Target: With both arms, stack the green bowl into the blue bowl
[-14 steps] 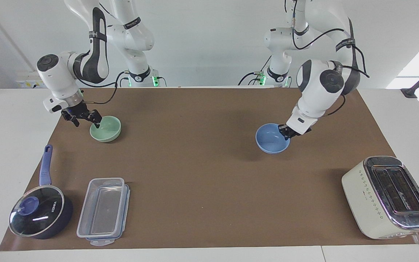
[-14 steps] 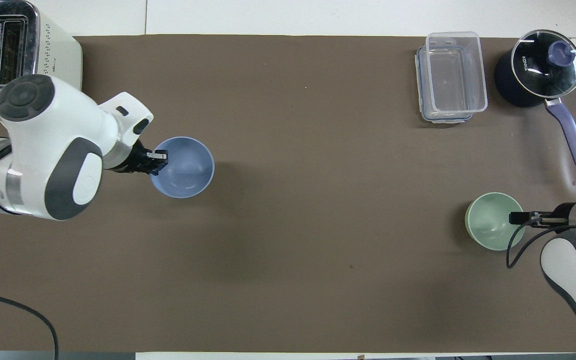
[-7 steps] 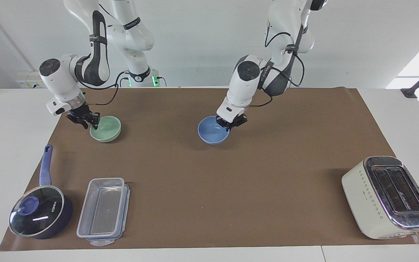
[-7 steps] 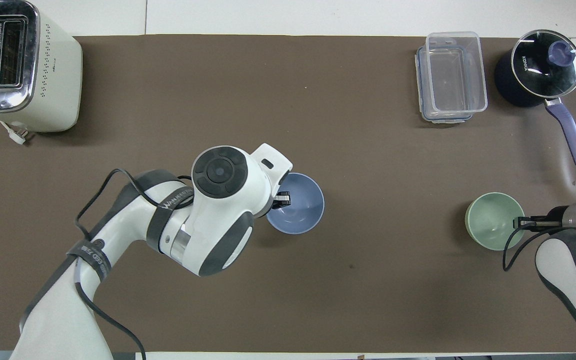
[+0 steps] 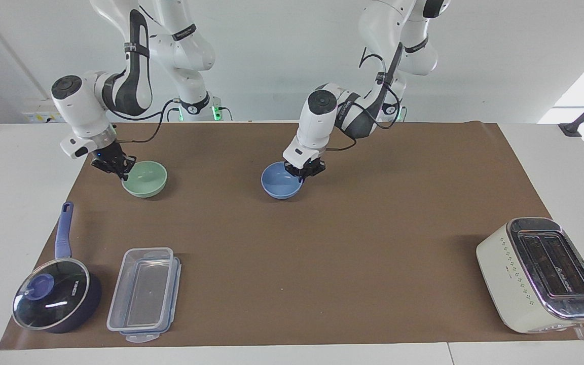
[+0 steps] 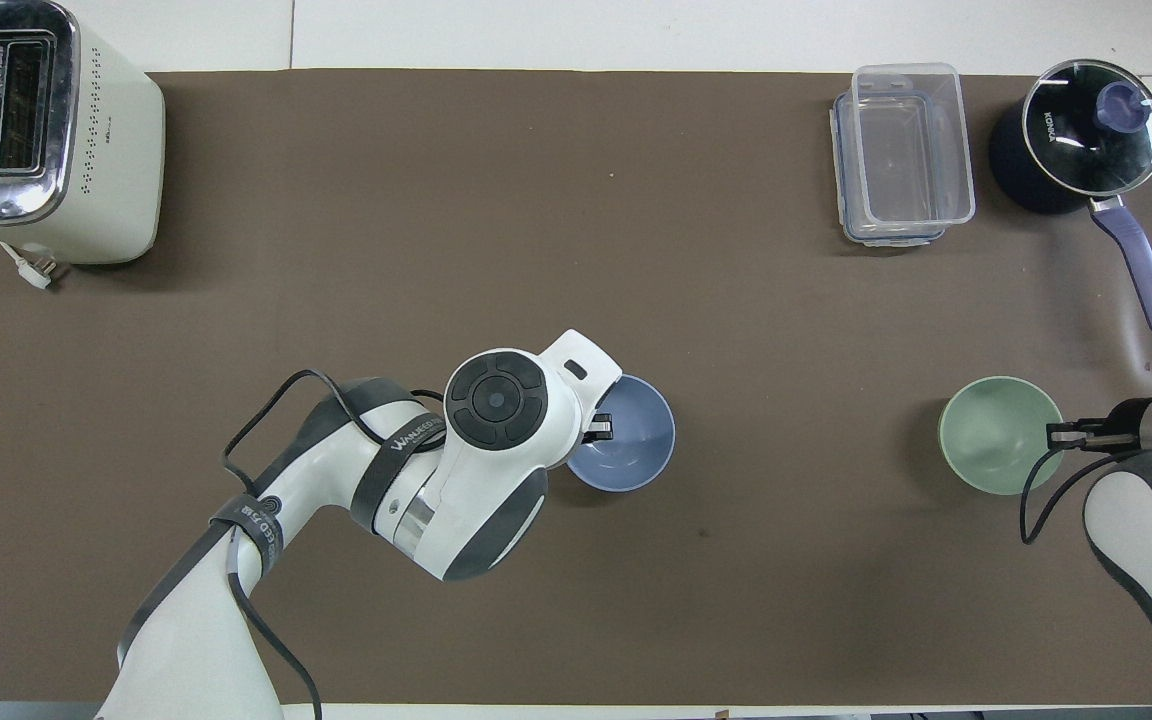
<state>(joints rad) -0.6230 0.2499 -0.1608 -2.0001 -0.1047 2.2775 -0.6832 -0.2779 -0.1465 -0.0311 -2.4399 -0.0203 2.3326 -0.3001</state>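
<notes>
The blue bowl (image 5: 281, 182) is near the middle of the brown mat, and also shows in the overhead view (image 6: 626, 447). My left gripper (image 5: 303, 170) is shut on the bowl's rim on the side toward the left arm's end; it also shows in the overhead view (image 6: 600, 431). I cannot tell whether the bowl touches the mat. The green bowl (image 5: 145, 178) is at the right arm's end, and also shows in the overhead view (image 6: 998, 435). My right gripper (image 5: 119, 170) is shut on its outer rim; it also shows in the overhead view (image 6: 1061, 437).
A cream toaster (image 5: 540, 274) stands at the left arm's end, farther from the robots. A clear lidded container (image 5: 145, 294) and a dark-blue saucepan with a glass lid (image 5: 56, 299) stand at the right arm's end, farther from the robots than the green bowl.
My left arm has carried the blue bowl from the left arm's end to the middle of the mat. My right gripper has closed on the green bowl's rim, and the bowl has shifted slightly.
</notes>
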